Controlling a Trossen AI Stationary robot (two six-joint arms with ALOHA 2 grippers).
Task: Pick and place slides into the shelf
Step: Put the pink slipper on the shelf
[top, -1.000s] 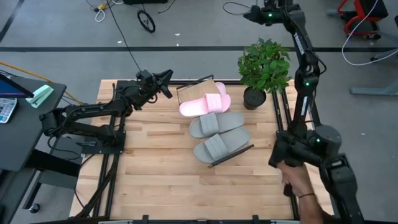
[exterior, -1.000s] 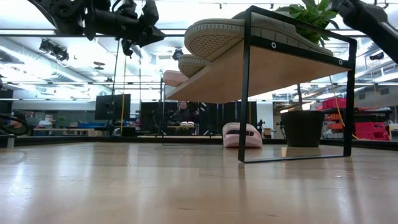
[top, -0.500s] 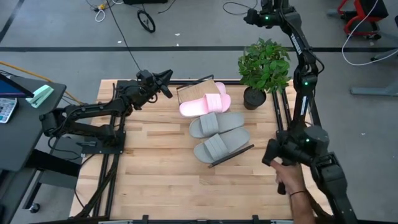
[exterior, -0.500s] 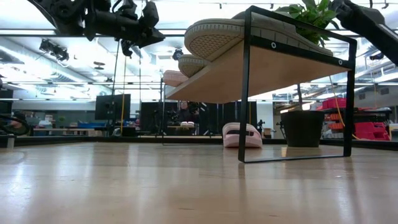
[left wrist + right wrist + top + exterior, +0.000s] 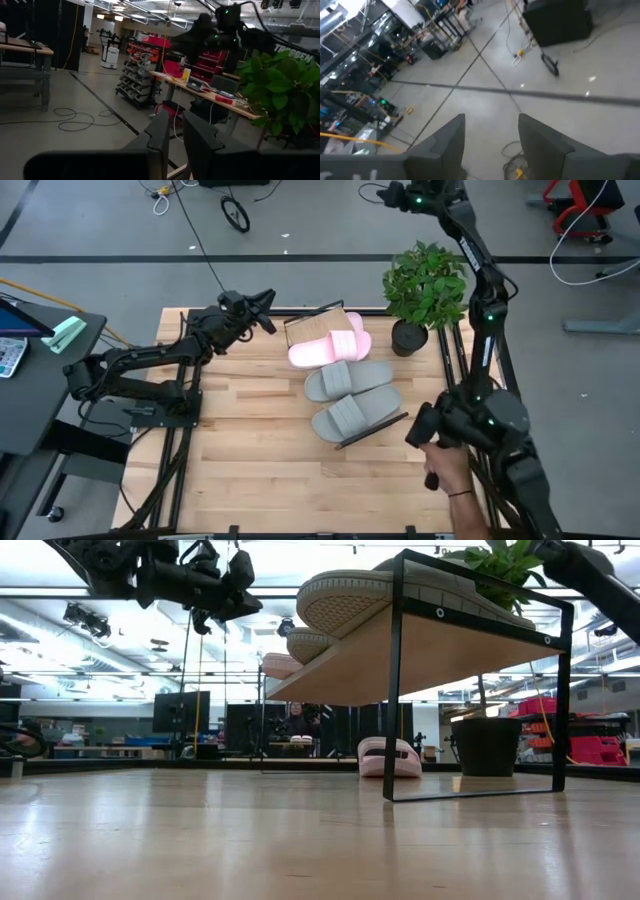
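Observation:
The shelf stands slantwise on the table's far middle, its board raised on a black frame. On it lie two grey slides and one pink slide. A second pink slide rests sole-down on the tabletop by the shelf's far end. My left gripper hovers left of that far end with a narrow gap between its fingers, holding nothing. My right gripper hangs high over the floor beyond the table's far edge, open and empty.
A potted plant stands at the far right corner, close to the shelf. A person's hand grips a dark part at the foot of the right arm, near the table's right edge. Bare planks lie in front of the shelf.
My right arm has swung toward the table's left, high beyond the far edge, its gripper staying open. The person's hand and the dark part it holds have gone left toward the shelf's near end. The slides and shelf have kept still.

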